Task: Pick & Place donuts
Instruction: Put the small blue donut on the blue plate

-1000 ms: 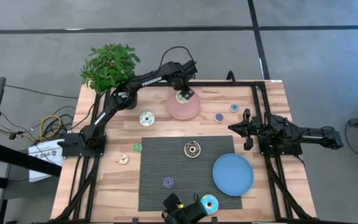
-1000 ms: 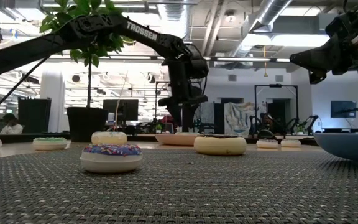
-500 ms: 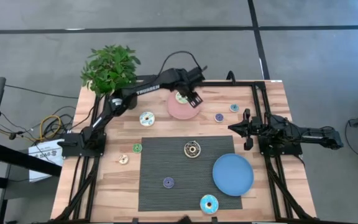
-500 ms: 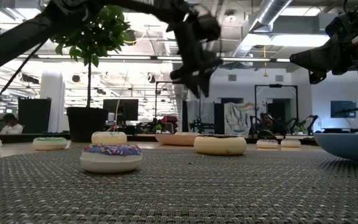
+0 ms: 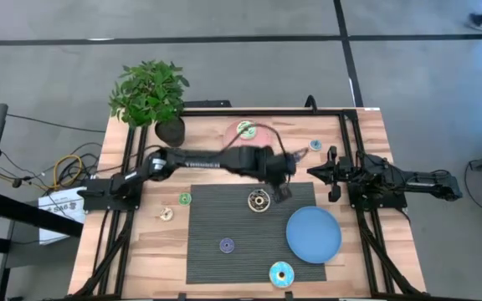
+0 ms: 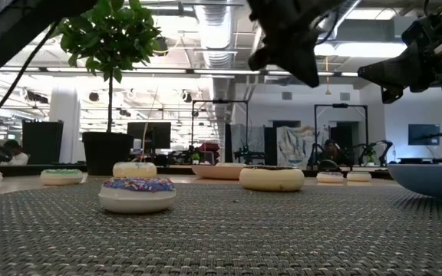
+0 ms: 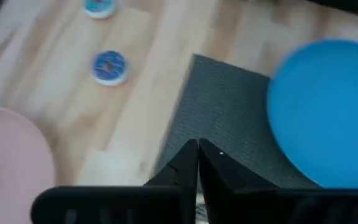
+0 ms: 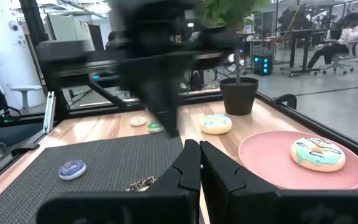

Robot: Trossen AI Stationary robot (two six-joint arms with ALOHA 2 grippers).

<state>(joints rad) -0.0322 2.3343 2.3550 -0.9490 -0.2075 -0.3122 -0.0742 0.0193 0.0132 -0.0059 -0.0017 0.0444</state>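
My left gripper hangs shut and empty over the far right part of the grey mat, between the brown-and-cream donut and the blue plate. In the low view it shows high up. A cyan-iced donut lies flat on the pink plate. Other donuts lie flat: purple and cyan on the mat, small green and cream on the wood. My right gripper waits shut at the right edge.
A potted plant stands at the far left corner. Two small donuts, blue-purple and cyan, lie on the wood far right of the pink plate. My left arm stretches across the table's middle.
My left gripper has risen from the cyan-iced donut on the pink plate and swung toward the table's near and right side, out over the mat's far right corner, shutting as it went. The donut stays on the plate.
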